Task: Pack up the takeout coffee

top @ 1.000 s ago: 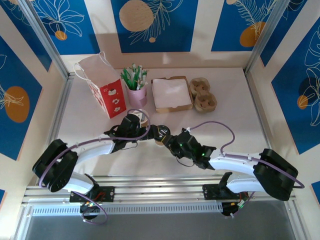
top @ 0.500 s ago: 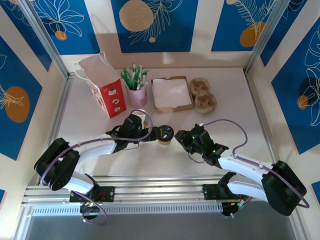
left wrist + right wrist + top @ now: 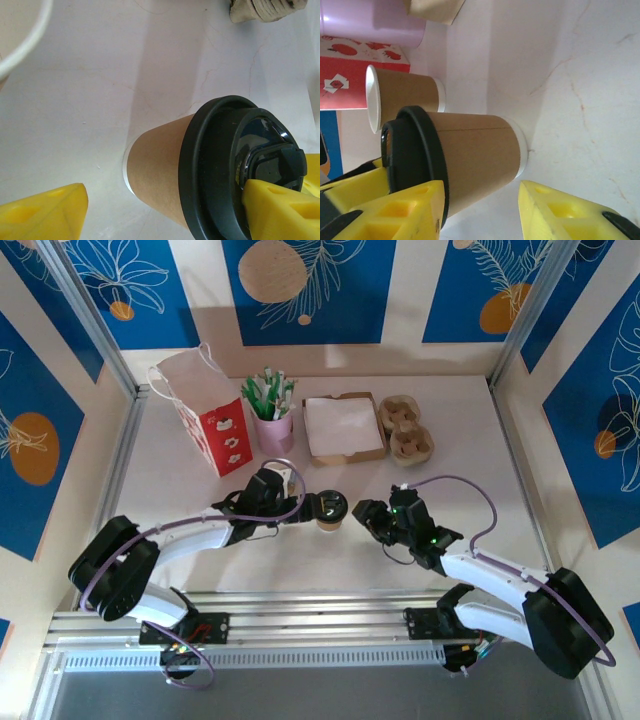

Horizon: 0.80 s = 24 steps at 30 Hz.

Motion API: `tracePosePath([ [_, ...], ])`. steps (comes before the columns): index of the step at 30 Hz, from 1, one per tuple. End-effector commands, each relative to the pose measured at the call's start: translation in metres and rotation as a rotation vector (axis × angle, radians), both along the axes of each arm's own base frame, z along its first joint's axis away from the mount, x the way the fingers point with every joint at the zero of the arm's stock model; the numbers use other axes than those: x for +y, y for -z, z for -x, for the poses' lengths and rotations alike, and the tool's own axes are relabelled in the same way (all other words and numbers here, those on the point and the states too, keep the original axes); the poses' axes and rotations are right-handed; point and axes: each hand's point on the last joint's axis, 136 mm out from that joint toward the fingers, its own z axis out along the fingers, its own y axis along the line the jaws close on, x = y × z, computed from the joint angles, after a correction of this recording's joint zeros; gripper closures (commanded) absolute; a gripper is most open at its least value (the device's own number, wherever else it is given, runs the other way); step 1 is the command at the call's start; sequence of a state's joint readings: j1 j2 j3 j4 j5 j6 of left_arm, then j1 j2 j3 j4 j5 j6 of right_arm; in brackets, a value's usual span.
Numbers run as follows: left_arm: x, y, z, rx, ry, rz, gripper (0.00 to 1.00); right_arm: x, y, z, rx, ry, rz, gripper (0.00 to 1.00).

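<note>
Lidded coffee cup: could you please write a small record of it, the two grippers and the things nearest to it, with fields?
cup: kraft paper cup, upright on the table
lid: black lid, seated on the cup
left: left gripper open, one finger over the lid of the cup
right: right gripper open, beside the cup and apart from it
neighbour: open kraft cup, no lid, just behind
carrier: pulp cup carrier, far side, holds no cup

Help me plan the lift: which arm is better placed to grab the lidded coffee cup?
Probably left: the left hand, open, reaches over the lidded cup, a finger against its lid; the right hand sits apart.
</note>
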<state>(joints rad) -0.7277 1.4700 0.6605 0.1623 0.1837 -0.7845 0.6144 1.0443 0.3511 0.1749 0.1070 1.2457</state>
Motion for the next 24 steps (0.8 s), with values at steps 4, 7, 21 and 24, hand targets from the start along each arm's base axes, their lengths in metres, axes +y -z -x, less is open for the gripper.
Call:
tracePosePath([
  [4, 0.084, 0.112, 0.092, 0.393, 0.047, -0.437, 0.21, 0.013, -0.014, -0.002, -0.058, -0.076, -0.031, 0.56],
  [7, 0.084, 0.113, 0.092, 0.395, 0.047, -0.438, 0.21, 0.016, -0.015, -0.002, -0.068, -0.094, -0.034, 0.56],
  [21, 0.081, 0.119, 0.095, 0.406, 0.047, -0.425, 0.21, 0.014, 0.021, 0.005, 0.023, -0.092, 0.05, 0.57],
  [24, 0.081, 0.122, 0.097, 0.412, 0.047, -0.425, 0.21, 0.006, 0.029, 0.008, 0.062, -0.063, 0.092, 0.59],
])
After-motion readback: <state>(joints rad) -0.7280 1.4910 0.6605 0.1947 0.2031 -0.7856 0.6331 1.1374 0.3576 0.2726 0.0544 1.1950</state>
